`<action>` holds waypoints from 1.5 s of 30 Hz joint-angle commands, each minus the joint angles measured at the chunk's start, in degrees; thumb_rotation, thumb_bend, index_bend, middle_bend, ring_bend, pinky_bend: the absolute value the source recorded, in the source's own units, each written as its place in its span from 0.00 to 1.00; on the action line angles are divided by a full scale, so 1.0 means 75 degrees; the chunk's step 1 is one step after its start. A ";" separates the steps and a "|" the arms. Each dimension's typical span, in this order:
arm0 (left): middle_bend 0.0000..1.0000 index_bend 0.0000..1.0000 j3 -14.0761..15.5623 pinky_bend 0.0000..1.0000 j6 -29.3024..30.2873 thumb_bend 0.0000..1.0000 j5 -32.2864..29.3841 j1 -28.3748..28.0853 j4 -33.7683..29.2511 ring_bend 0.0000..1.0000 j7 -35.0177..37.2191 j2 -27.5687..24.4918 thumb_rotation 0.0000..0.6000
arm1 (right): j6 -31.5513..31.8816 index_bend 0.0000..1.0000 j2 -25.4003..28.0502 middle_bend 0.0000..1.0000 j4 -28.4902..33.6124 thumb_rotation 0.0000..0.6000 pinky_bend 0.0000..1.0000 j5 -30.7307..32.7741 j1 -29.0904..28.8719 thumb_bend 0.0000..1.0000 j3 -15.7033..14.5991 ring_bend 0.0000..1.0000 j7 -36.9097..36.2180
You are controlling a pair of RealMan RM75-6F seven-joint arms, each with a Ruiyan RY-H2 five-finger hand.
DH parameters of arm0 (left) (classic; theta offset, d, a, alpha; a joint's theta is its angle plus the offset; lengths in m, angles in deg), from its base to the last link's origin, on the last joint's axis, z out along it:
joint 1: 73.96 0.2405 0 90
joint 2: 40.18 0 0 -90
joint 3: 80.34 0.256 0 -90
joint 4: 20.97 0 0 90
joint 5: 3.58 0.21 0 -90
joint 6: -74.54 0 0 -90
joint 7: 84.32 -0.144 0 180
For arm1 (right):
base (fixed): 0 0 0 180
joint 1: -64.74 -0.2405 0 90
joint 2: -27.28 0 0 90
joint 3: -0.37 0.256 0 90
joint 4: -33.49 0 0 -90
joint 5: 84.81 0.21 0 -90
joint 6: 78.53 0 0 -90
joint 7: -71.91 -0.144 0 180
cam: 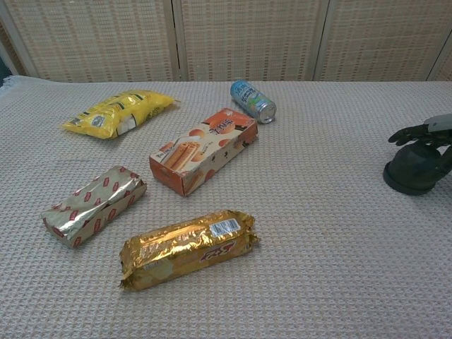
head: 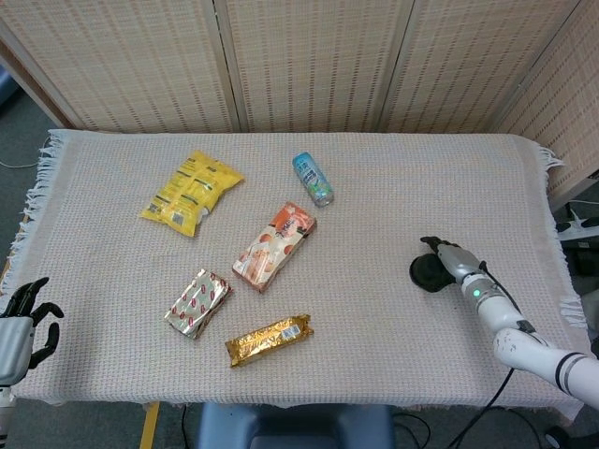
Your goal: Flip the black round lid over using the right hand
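A desk [head: 393,178] fills most of both views, covered by a pale woven cloth [head: 122,281] with a fringe [head: 37,192] hanging off its short ends. Behind it stands a folding screen [head: 309,61] of light wicker panels set in pale frames. Grey floor [head: 21,140] shows at the left. A white power strip [head: 582,226] lies at the right edge. The light is even and soft.
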 commanded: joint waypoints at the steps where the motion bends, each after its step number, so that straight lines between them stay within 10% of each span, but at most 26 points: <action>1: 0.10 0.48 -0.0001 0.53 0.0005 0.53 0.0006 0.0001 -0.0005 0.10 0.0001 -0.0005 1.00 | -0.0028 0.00 -0.0123 0.00 -0.0142 1.00 0.06 0.0049 -0.0124 0.15 -0.0129 0.00 -0.0060; 13: 0.10 0.48 -0.0030 0.53 0.0000 0.53 -0.0041 0.0003 -0.0021 0.10 0.0036 -0.0026 1.00 | 0.0458 0.08 -0.0360 0.13 -0.0157 1.00 0.23 -0.0205 -0.0227 0.15 -0.0424 0.12 -0.0163; 35: 0.10 0.48 -0.0051 0.53 0.0037 0.53 -0.0059 0.0035 -0.0030 0.10 0.0148 -0.0061 1.00 | 0.2859 0.63 -0.1231 0.52 -0.0578 1.00 0.77 -0.0290 0.0183 0.28 -0.0502 0.66 0.0928; 45: 0.10 0.48 -0.0015 0.53 -0.0040 0.53 -0.0035 0.0008 -0.0047 0.10 0.0102 -0.0055 1.00 | 0.5714 0.69 -0.1478 0.56 -0.0542 1.00 0.80 -0.4544 0.1207 0.29 -0.0219 0.69 -0.2668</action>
